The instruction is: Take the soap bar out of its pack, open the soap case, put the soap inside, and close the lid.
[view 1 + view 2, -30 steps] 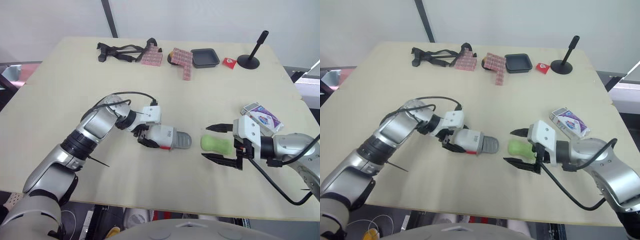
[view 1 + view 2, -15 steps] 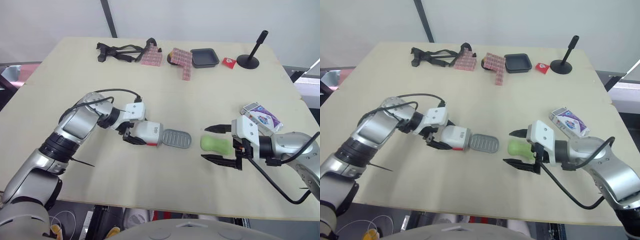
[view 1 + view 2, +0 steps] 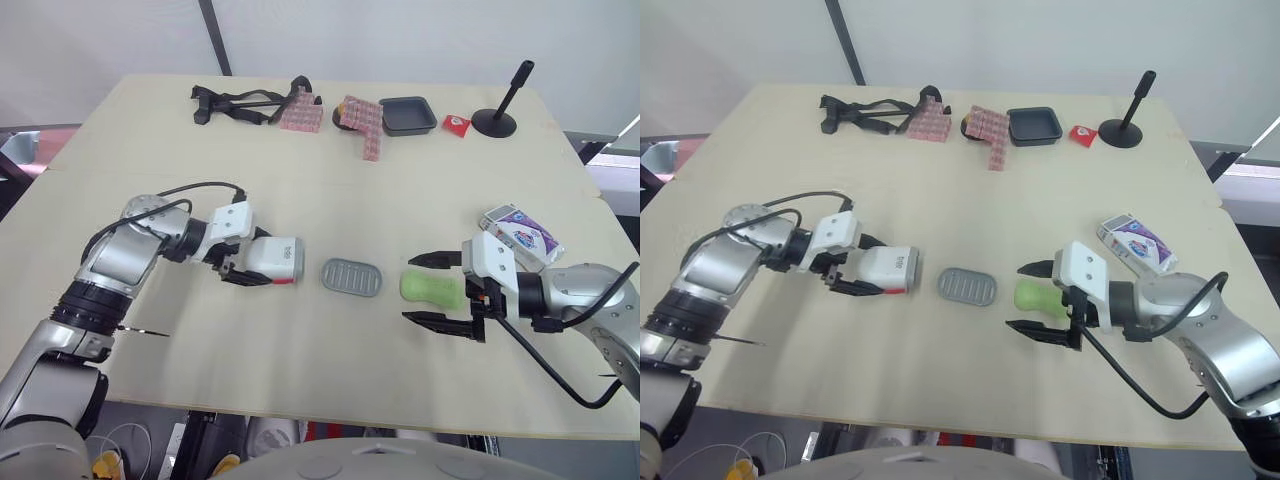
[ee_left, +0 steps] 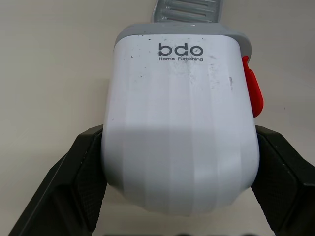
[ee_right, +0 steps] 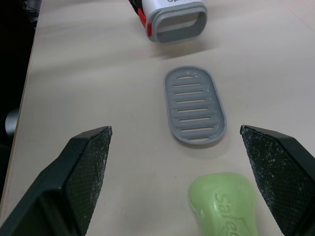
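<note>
My left gripper [image 3: 240, 268] is shut on the white outer shell of the soap case [image 3: 270, 262], which is held on its side with a red latch and its open mouth facing right. The black fingers [image 4: 74, 187] press both flanks of the shell [image 4: 179, 123]. The case's grey ribbed inner tray [image 3: 351, 277] lies flat on the table, apart from the shell. The bare green soap bar [image 3: 432, 287] rests on the table between the spread fingers of my open right gripper [image 3: 412, 288], with neither finger closing on it. The soap pack [image 3: 520, 232] lies behind that arm.
Along the table's far edge [image 3: 330, 80] lie a black strap tool [image 3: 235, 103], pink checkered pieces [image 3: 365, 120], a black dish [image 3: 410, 115], a red packet [image 3: 458, 123] and a black stand [image 3: 497, 120]. Bare tabletop stretches between the far objects and my arms.
My left gripper has drawn the white shell to the left. The grey tray slid out of it and stayed on the table. The right gripper and soap have not moved.
</note>
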